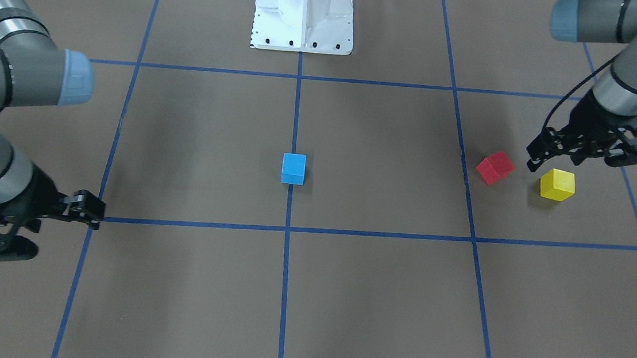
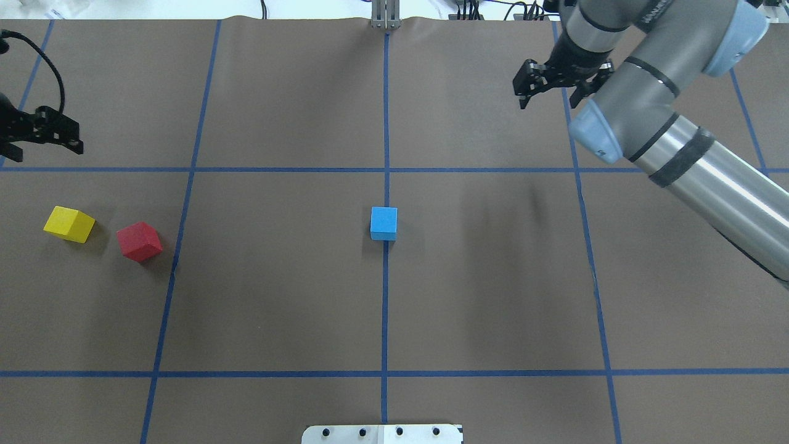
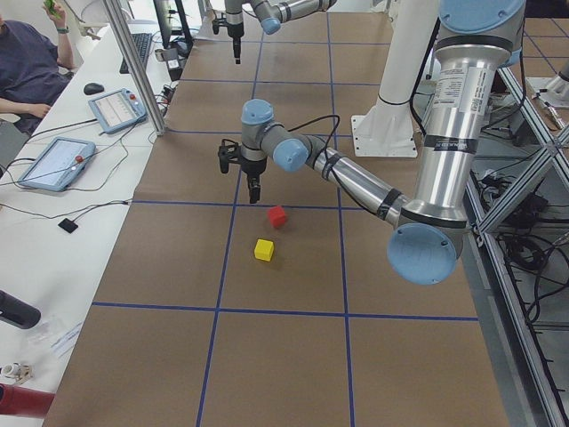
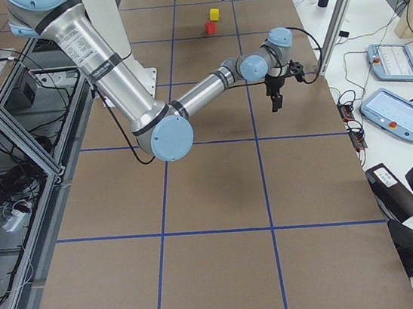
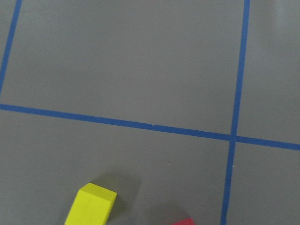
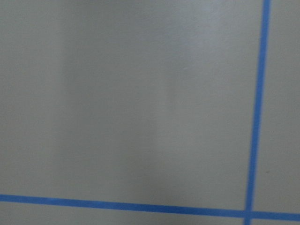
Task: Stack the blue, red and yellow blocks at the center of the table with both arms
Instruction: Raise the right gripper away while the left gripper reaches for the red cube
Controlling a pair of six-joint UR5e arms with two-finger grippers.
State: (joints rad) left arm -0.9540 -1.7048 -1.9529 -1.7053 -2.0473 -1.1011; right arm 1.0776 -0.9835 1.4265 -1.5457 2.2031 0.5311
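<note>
Overhead exterior view: a brown counter (image 2: 277, 290) ruled into squares by blue tape lines (image 2: 185, 169).
Left tool (image 2: 43, 151): at the counter's far left edge, partly cut by the frame; its jaws look spread and it grips nothing. It hangs beyond the cross line, apart from the blocks.
Yellow block (image 2: 68, 224): a plain bright cube, turned at a slant to the grid, near the left edge.
Red block (image 2: 140, 241): a plain cube of like size, also slanted, just beside the yellow one but not touching it. It lies left of the nearest lengthwise tape line.
Blue block (image 2: 383, 222): a light blue cube, square to the grid, alone on the middle tape line at the counter's centre. Nothing is stacked on it.
Open room: bare brown surface lies between the red block and the blue one, and on all sides of the blue one.
Right tool (image 2: 550, 102): raised over the far right part, jaws apart and empty, well apart from every block.
Robot base (image 2: 382, 433): white plate at the near edge, on the middle line.
</note>
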